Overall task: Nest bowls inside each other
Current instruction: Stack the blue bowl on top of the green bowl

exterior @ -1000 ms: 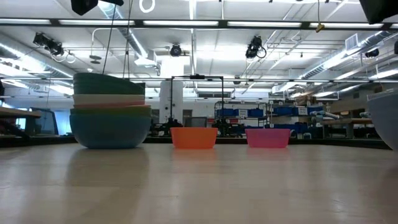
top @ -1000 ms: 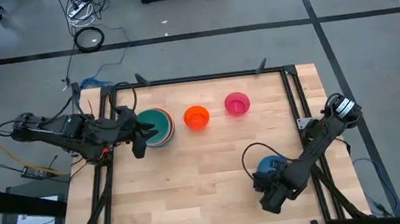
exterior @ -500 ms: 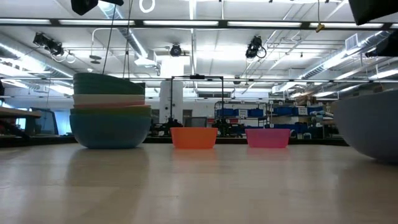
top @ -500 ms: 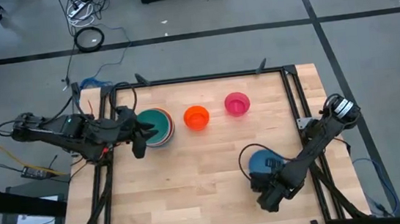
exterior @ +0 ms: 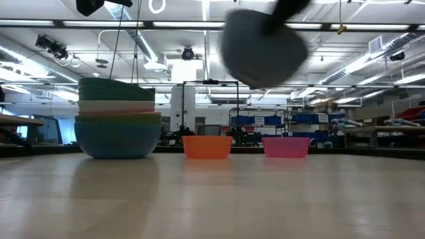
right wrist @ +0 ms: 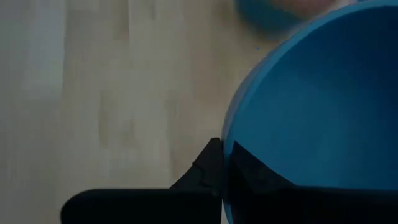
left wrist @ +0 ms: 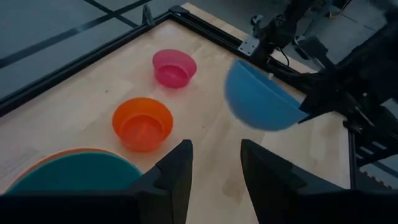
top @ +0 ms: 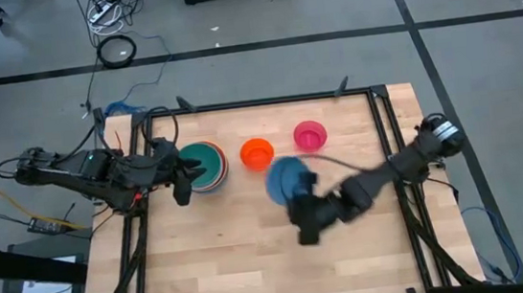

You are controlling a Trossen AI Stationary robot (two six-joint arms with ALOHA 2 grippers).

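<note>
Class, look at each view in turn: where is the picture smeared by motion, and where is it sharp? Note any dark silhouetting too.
Low view: the blue bowl is a dark, smeared blob against the ceiling lights, while the stacked bowls stay crisp. High view: the right gripper and its arm are streaked. Right wrist view: the table is blurred. Left wrist view: the orange bowl is sharp.

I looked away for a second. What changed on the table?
The right gripper closed on the blue bowl, lifted it off the table's near right area and swung it toward the middle. The left gripper, bowl stack, orange bowl and pink bowl stayed put.
</note>
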